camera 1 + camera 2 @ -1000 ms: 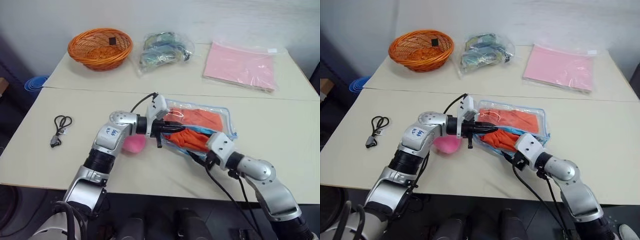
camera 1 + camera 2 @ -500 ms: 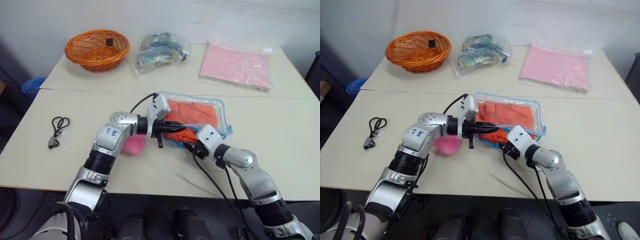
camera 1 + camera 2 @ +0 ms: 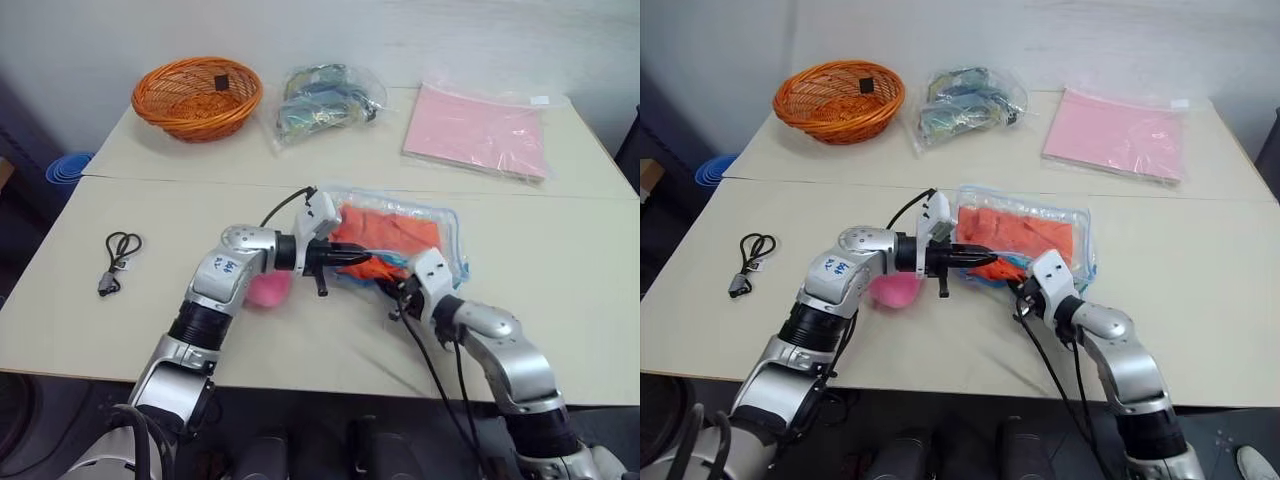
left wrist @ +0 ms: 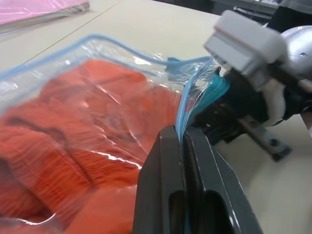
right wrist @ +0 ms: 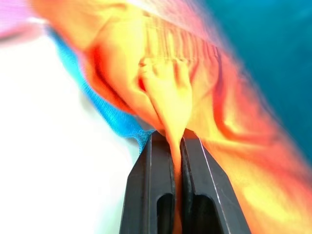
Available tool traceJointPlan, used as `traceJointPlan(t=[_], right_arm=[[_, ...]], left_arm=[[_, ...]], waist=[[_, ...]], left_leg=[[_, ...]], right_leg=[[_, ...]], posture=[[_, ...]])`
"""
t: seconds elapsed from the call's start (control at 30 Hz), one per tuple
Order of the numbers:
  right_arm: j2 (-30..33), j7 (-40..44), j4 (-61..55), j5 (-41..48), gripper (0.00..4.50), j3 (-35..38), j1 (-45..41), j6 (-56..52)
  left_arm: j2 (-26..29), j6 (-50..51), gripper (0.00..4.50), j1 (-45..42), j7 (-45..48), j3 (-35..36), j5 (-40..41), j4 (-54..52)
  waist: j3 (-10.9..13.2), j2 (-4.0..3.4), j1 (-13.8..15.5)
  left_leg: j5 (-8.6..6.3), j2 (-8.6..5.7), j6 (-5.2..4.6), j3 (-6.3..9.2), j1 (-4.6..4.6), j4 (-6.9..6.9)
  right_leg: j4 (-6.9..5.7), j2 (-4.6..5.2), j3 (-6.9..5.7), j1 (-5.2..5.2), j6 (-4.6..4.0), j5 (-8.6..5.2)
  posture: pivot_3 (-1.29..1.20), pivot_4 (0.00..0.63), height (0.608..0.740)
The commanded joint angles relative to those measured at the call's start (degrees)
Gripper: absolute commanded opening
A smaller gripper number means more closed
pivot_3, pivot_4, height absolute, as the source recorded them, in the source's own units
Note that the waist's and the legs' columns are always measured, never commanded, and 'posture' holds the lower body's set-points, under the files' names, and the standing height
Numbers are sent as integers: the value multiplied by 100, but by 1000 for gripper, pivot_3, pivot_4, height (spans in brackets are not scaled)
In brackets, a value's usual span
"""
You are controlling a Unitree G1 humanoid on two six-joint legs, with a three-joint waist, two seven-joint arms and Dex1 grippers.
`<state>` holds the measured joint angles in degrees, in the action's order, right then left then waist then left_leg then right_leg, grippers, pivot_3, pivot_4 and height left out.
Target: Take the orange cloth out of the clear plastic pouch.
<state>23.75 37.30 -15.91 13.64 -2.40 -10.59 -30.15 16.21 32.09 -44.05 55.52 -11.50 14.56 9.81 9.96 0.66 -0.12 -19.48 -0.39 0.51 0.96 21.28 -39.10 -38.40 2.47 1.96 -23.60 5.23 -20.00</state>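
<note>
The cloth (image 3: 1025, 232) lies in the pouch (image 3: 1083, 232), long axis across the table. Its near fold is pinched by the right gripper (image 5: 176, 146); the pouch lip is clamped by the left gripper (image 4: 183, 141), seemingly.

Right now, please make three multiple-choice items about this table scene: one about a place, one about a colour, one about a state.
1. Where is the wicker basket?
A. far left of the table
B. beside the pink sheets
C. under the pouch

2. What colour is the edging of the clear plastic pouch?
A. red
B. light blue
C. black

3. What does the right gripper do?
A. stands open over the cable
B. is shut on the orange cloth
C. holds the basket

Answers:
1 A, it stands at the far left corner.
2 B, the left wrist view shows blue edging in the shut left gripper.
3 B, a fold of cloth sits between its fingers.
</note>
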Motion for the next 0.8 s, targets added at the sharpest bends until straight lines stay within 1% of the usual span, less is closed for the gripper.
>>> traceJointPlan(t=[0.03, 0.1, 0.2, 0.37, 0.43, 0.5, 0.6, 0.67, 0.73, 0.8], right_arm=[[121, 419, -664, 1009, 26, 582, 103, -334], [295, 575, -753, 1342, 26, 775, 196, -599], [379, 646, -891, 1921, 26, 1107, 334, -931], [542, 964, -1060, 2583, 26, 1444, 644, -976], [540, 858, -939, 2209, 26, 1375, 599, -474], [480, 745, -978, 2184, 26, 1325, 517, -369], [661, 1176, -1339, 2257, 26, 1184, 746, -90], [937, 1575, -1469, 1812, 26, 1053, 1004, 606], [1066, 1817, -1499, 1575, 26, 999, 1218, 1140], [1142, 2080, -1576, 1762, 26, 999, 1387, 1302]], left_arm=[[-24, -59, 0, -118, -81, 75, 39, 23], [-36, -70, 0, -137, -86, 78, 46, 73], [-48, -101, 0, -150, -81, 67, 41, 118], [-26, -205, 0, -154, -64, 31, 6, 215], [-1, -263, 0, -133, -40, 1, -8, 247], [29, -318, 0, -112, -23, -35, -32, 263], [75, -378, 0, -91, -44, -48, -65, 293], [92, -349, 0, -89, -104, -4, -56, 329], [101, -339, 0, -93, -130, 8, -60, 374], [66, -211, 0, -89, -234, 69, -15, 395]], waist=[[0, 0, 1], [0, 0, 4], [0, 0, 5], [1, 1, 8], [1, 1, 2], [1, 0, -4], [1, 0, 7], [1, 0, 20], [1, 0, 41], [1, 1, 41]], left_leg=[[0, 0, 0, 1, 0, 0], [0, 1, 0, 2, 0, 0], [0, 1, 0, 3, 0, 0], [-1, 1, -1, 2, 0, 0], [-1, 1, -1, 3, 0, 0], [-1, 1, -1, 0, 0, 1], [0, 2, -1, 2, 0, 1], [-1, 2, -1, 2, 1, 3], [-4, 0, -7, 1, 2, 2], [-6, -1, -11, 1, 2, 2]], right_leg=[[0, 0, -1, 1, 0, 0], [-1, 1, -1, 1, 0, 0], [1, 1, -2, 2, 0, 0], [6, 1, 0, 2, 0, 0], [7, 1, -1, 3, 0, 0], [6, 0, 2, 2, 0, 0], [5, -2, 0, 1, 0, 0], [10, -1, 0, 2, 0, 0], [21, 1, -1, 6, 0, 0], [29, 1, -1, 11, 1, 0]], posture=[[0, 150, 740], [0, 150, 740], [0, 150, 740], [0, 150, 740], [0, 150, 740], [0, 150, 740], [0, 150, 740], [0, 150, 740], [0, 150, 740], [0, 150, 740]])
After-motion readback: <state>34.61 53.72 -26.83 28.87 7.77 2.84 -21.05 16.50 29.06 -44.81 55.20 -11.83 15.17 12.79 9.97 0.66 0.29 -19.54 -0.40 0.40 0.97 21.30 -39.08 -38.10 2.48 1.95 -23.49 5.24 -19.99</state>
